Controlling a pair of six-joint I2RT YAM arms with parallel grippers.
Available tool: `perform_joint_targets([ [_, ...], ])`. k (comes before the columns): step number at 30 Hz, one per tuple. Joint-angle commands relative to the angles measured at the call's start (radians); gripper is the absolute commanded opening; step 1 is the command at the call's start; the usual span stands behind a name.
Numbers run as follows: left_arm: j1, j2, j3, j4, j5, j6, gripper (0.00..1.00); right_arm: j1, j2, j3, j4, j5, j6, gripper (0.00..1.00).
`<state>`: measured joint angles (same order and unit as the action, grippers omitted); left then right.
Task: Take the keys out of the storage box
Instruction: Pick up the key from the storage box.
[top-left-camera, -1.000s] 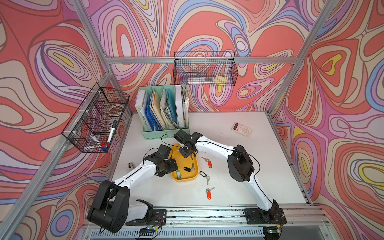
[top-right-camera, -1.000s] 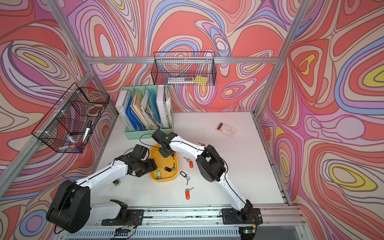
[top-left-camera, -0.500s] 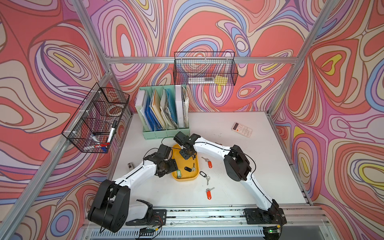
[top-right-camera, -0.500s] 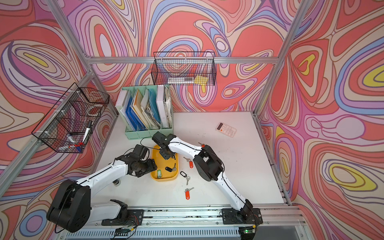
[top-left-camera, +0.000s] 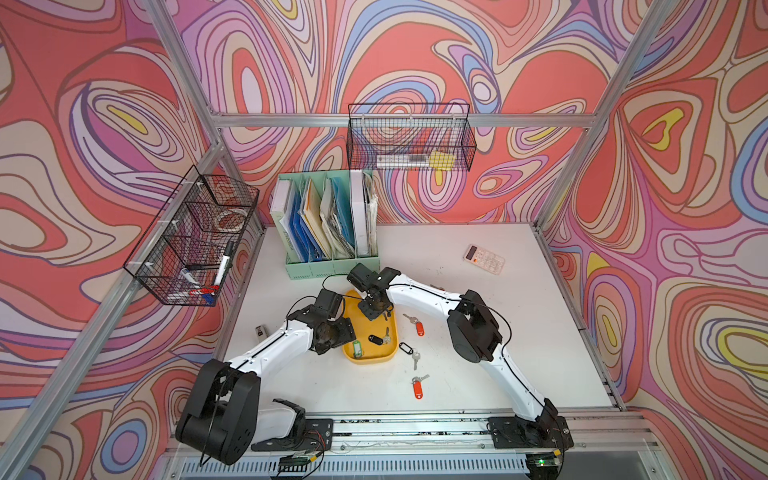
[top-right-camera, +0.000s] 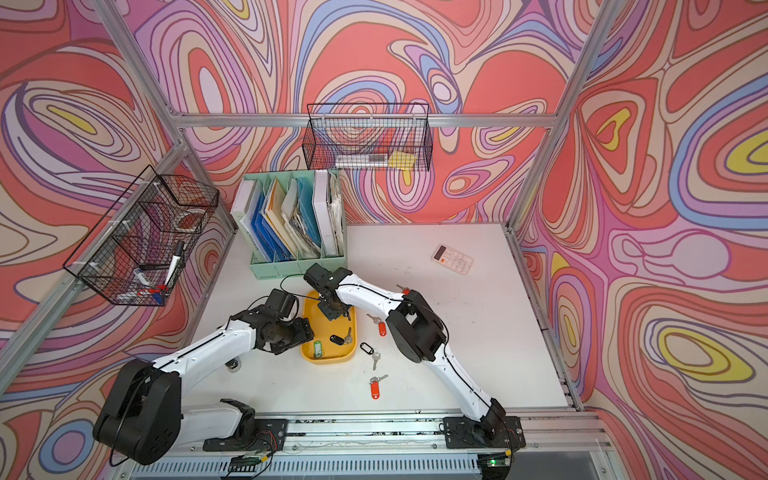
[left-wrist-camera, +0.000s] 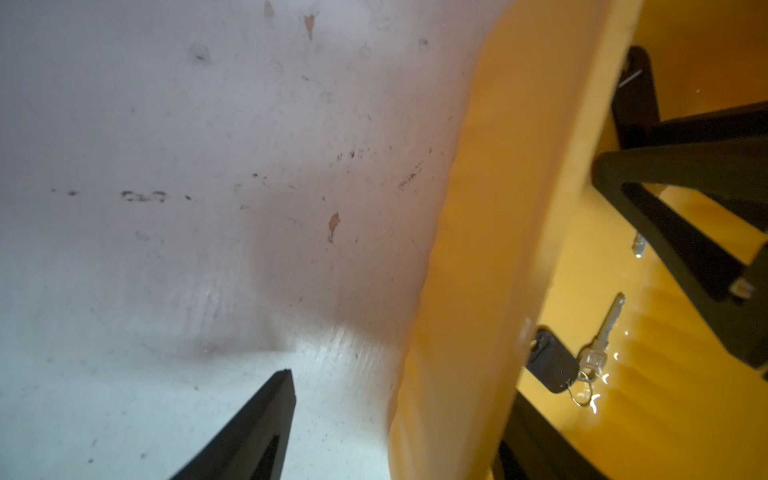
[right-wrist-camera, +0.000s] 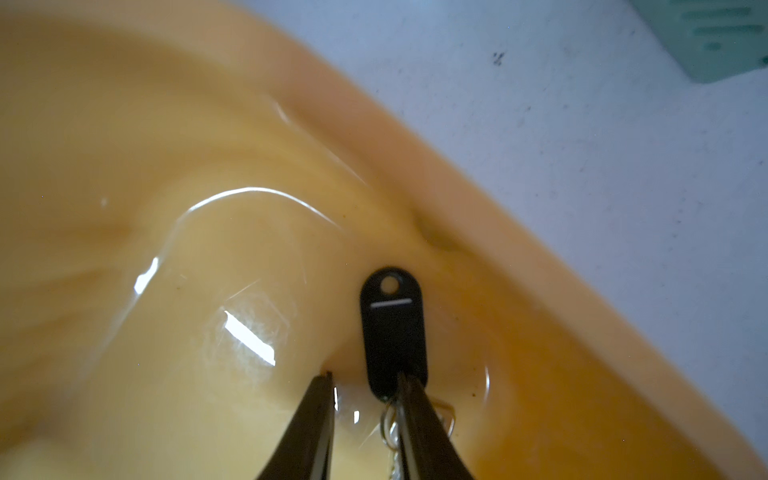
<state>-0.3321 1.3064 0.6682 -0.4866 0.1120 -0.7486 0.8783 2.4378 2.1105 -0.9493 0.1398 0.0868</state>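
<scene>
The yellow storage box (top-left-camera: 370, 360) (top-right-camera: 328, 359) lies mid-table. Inside it are keys on a green tag (top-left-camera: 356, 348) and keys on a black tag (top-left-camera: 376, 339) (left-wrist-camera: 552, 365). My right gripper (top-left-camera: 374, 309) (right-wrist-camera: 365, 376) is down in the box's far end, jaws narrowly open. A third set's black tag (right-wrist-camera: 392, 328) lies at one fingertip, its ring under that finger. My left gripper (top-left-camera: 347, 331) (left-wrist-camera: 403, 386) stands open astride the box's left wall, one finger on the table, one inside. Red-tagged keys (top-left-camera: 420, 328) (top-left-camera: 417, 390) and black-tagged keys (top-left-camera: 405, 347) lie on the table right of the box.
A mint-green file holder (top-left-camera: 332, 266) stands just behind the box. A pale pink calculator (top-left-camera: 484, 258) lies at the back right. Black wire baskets hang on the back wall (top-left-camera: 409, 141) and the left wall (top-left-camera: 195, 237). A small dark object (top-left-camera: 260, 331) lies left of my left arm.
My right gripper has come down into the box's far end and its jaws have narrowed. The left arm and the keys on the table have not moved.
</scene>
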Motion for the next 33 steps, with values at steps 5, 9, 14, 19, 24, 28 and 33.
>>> perform_joint_targets([
  [5, 0.007, 0.013, 0.021, -0.043, -0.029, 0.020, 0.76, 0.004, -0.004, 0.028, -0.070, 0.084, -0.039, 0.25],
  [9, 0.007, 0.016, 0.021, -0.044, -0.035, 0.022, 0.77, 0.003, -0.004, 0.032, -0.084, 0.102, -0.050, 0.20],
  [14, 0.007, 0.024, 0.021, -0.043, -0.039, 0.022, 0.77, 0.004, -0.003, 0.043, -0.106, 0.134, -0.065, 0.19],
  [19, 0.007, 0.025, 0.023, -0.043, -0.038, 0.023, 0.77, 0.003, 0.002, 0.040, -0.106, 0.133, -0.073, 0.19],
  [24, 0.007, 0.022, 0.025, -0.049, -0.044, 0.025, 0.77, 0.003, 0.019, 0.040, -0.103, 0.110, -0.072, 0.19],
  [28, 0.007, 0.021, 0.028, -0.052, -0.046, 0.026, 0.77, 0.004, 0.028, 0.041, -0.106, 0.116, -0.076, 0.14],
  [33, 0.007, 0.022, 0.031, -0.055, -0.054, 0.027, 0.77, 0.002, 0.031, 0.043, -0.112, 0.121, -0.077, 0.04],
])
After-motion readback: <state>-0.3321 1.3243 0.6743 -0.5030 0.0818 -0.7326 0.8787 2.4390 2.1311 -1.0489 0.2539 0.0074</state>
